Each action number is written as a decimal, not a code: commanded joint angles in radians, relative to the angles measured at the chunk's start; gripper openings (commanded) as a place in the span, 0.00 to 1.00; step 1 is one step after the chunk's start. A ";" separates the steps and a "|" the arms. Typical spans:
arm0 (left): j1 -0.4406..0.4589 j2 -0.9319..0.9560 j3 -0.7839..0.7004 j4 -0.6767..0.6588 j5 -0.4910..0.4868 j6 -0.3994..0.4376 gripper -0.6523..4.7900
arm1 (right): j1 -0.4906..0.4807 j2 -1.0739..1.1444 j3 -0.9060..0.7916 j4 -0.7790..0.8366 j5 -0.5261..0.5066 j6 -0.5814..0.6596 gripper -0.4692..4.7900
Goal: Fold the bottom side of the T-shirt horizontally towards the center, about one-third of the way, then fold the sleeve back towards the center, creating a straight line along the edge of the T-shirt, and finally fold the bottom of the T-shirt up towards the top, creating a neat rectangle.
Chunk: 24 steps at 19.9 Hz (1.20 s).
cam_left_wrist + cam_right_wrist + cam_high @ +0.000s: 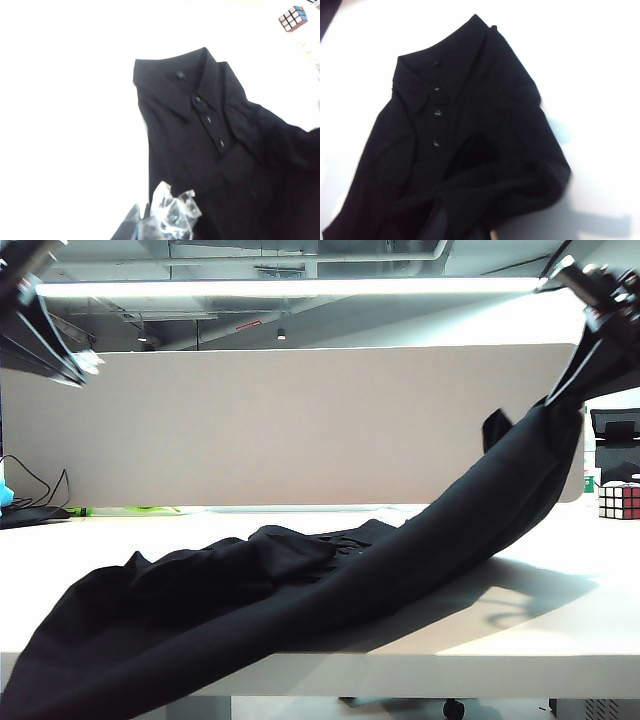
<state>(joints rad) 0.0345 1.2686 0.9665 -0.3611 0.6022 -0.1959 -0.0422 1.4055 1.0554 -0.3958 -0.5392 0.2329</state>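
The black T-shirt lies in a long bunched band across the white table. Its right end rises to my right gripper, which is shut on the cloth high at the upper right. My left gripper is high at the upper left. In the left wrist view the shiny fingers are closed above the T-shirt, whose buttoned collar lies flat. In the right wrist view, black T-shirt hangs from my right gripper. I cannot pick out the bottom of the T-shirt.
A Rubik's cube sits at the table's far right, also seen as the cube. A beige partition stands behind the table. Cables and a green item lie at the back left. The shirt's left end hangs over the front edge.
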 commanded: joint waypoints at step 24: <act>-0.316 -0.284 -0.509 -0.093 -0.004 -0.241 0.57 | 0.106 0.105 0.156 -0.183 -0.044 -0.133 0.08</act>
<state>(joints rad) -0.2649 0.9848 0.4572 -0.4648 0.6163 -0.4236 0.0566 1.5192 1.2064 -0.5892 -0.5766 0.1040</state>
